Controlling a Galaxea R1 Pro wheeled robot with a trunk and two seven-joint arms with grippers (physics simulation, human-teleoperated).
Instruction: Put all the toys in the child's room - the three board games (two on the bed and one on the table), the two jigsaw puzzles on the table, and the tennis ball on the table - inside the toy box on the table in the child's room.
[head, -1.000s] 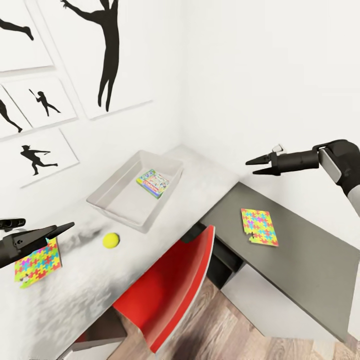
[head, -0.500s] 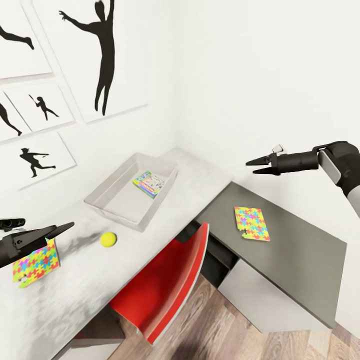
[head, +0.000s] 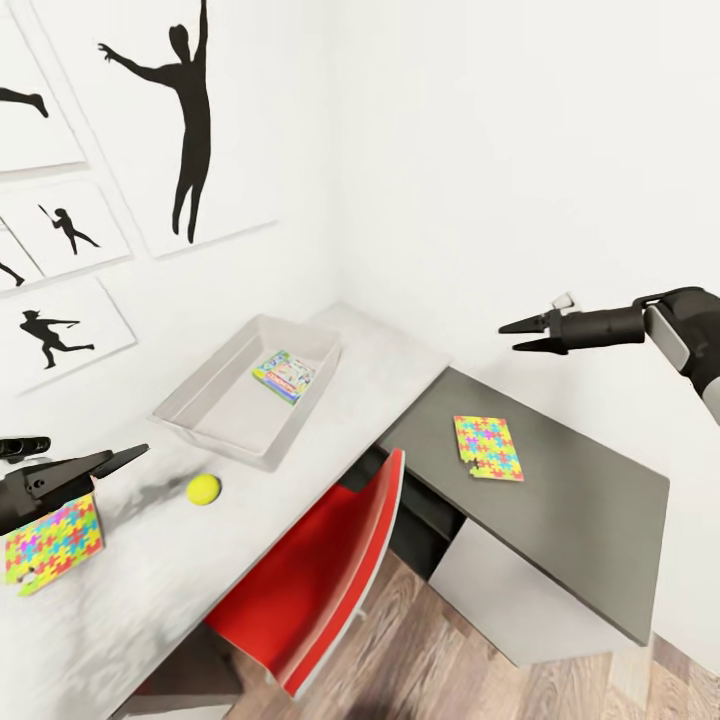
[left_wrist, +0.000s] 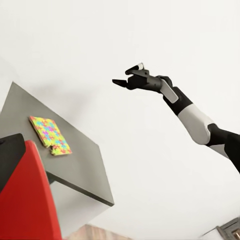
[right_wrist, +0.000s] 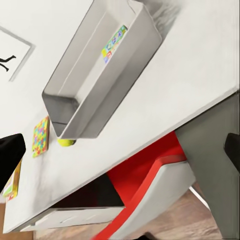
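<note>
Toy box (head: 190, 395): pale grey, open-topped, rectangular, on the white table (head: 150, 570). One board game (head: 283, 375) lies flat on its floor, lid busy with multicolour print. Tennis ball (head: 204, 489): yellow-green, on the table just beside the box's near wall, ahead of the left gripper (head: 120, 460) tips. Left fingers wide apart, holding nothing. A jigsaw puzzle (head: 50, 545), bright interlocking pieces, lies beneath them. Second jigsaw puzzle (head: 487, 447), same pattern, flat on the dark grey desk (head: 590, 520), below the right gripper (head: 525, 334). Right fingers parted, wide gap, empty, held in the air. Red chair (head: 320, 580) stands tucked at the table.
</note>
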